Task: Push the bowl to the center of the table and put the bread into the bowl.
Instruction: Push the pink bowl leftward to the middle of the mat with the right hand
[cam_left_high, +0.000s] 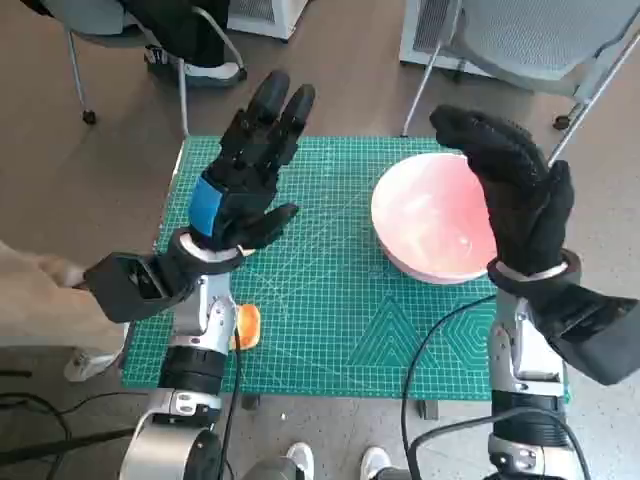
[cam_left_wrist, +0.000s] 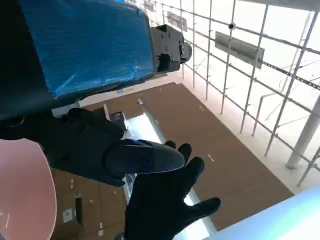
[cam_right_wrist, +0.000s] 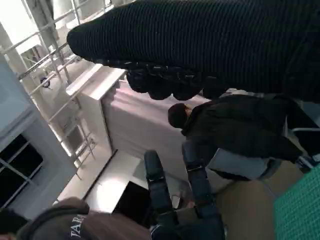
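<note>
A pink bowl stands on the right half of the green mat; its edge also shows in the left wrist view. An orange piece of bread lies near the mat's front left, partly hidden by my left forearm. My left hand is raised above the mat's left side, fingers spread, holding nothing. My right hand is raised upright at the bowl's right side, fingers apart and empty. Each wrist view shows the other hand: the gloved right hand and the left hand.
Chairs stand behind the table, one with a seated person. A person in dark clothing shows in the right wrist view. Black cables run over the mat's front right. Feet show at the front edge.
</note>
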